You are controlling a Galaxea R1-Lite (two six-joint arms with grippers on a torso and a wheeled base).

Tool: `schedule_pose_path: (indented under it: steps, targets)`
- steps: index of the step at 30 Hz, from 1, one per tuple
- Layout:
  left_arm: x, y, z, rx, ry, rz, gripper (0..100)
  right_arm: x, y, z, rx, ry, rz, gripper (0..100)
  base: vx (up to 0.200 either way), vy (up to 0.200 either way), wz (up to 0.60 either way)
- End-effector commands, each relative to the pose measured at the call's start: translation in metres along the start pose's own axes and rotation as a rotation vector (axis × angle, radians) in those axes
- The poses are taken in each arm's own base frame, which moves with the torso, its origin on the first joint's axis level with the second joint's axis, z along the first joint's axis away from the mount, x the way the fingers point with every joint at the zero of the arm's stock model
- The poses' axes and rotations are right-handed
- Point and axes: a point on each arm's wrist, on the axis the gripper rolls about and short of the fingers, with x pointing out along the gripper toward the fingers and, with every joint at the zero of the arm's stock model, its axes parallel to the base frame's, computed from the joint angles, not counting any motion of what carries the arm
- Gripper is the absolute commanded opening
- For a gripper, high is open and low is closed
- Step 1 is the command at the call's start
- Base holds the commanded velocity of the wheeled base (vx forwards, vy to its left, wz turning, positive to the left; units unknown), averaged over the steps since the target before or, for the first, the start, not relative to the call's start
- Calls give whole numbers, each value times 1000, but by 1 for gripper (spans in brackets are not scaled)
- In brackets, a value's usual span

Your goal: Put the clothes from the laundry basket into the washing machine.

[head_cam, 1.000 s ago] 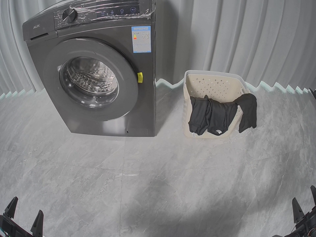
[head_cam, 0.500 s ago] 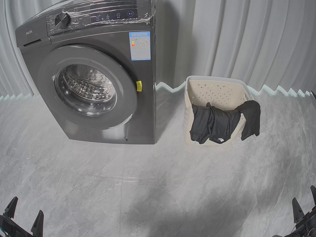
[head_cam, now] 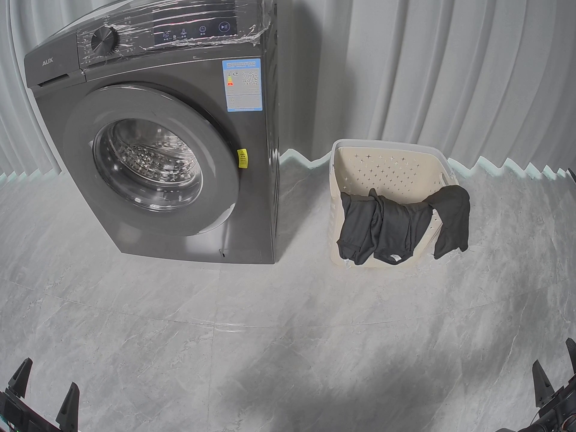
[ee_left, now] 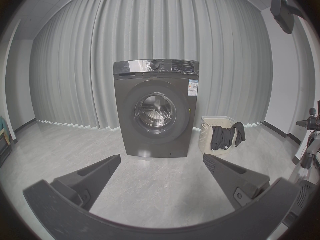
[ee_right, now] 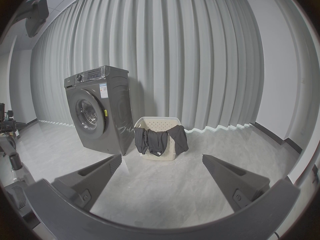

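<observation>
Here, left fingers (ee_left: 93, 177), right fingers (ee_right: 93, 177) wide; empty

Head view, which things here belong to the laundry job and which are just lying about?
Part of the job: washing machine; laundry basket; dark clothes draped over the basket's front rim; left tool and right tool, both open.
Just there: grey curtain; tiled floor.
</observation>
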Motion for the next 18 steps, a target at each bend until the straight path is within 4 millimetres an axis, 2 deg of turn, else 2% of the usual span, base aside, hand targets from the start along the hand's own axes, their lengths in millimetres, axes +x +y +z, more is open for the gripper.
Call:
schedule_pose_path:
  steps: [1, 13, 18]
  targets:
    - [0, 0, -4, -1, -3, -1, 100, 1, 0, -5, 0, 12, 0, 100, 0, -200, 0]
    - [0, 0, -4, -1, -3, -2, 100, 1, 0, -5, 0, 12, 0, 100, 0, -200, 0]
    - [0, 0, -5, 2, -2, -1, 100, 1, 0, -5, 0, 12, 0, 100, 0, 0, 0]
